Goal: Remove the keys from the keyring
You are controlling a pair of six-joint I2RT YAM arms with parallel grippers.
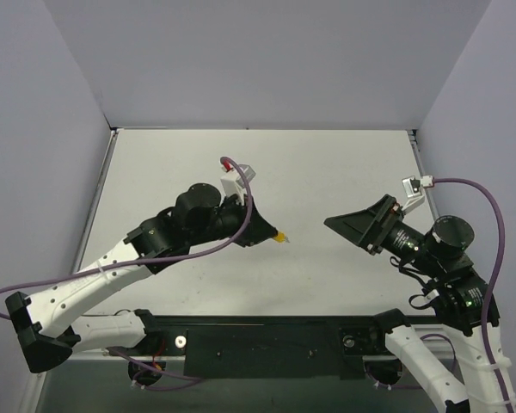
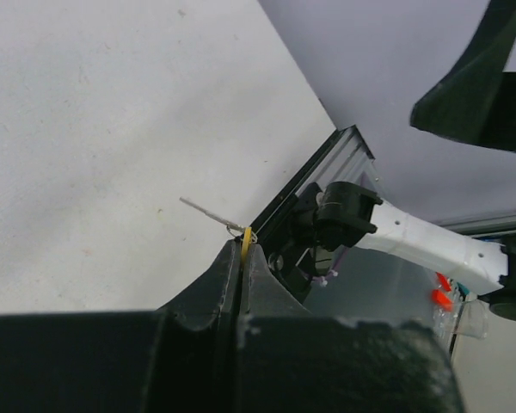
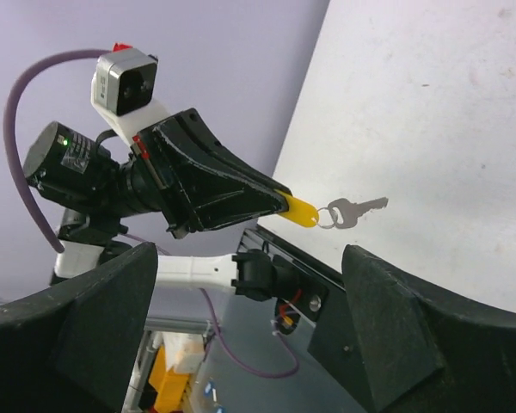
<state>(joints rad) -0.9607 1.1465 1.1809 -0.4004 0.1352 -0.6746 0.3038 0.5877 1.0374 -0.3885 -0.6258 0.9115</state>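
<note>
A pale table [image 1: 241, 172] is enclosed by lilac walls [image 1: 267, 60]. The yellow keyring [image 3: 299, 209] is clamped in the closed left pincer [image 1: 271, 233], with the key [image 3: 354, 209] hung from its outer end above the table. The right pincer [image 1: 340, 224] is held wide open and empty, well apart from them.

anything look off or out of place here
Nothing looks damaged or spilled. The one unusual thing is that the left gripper pinches the yellow keyring up in the air, and the key sticks out sideways from its end, attached by a small ring. The right gripper is open and touches neither.
</note>
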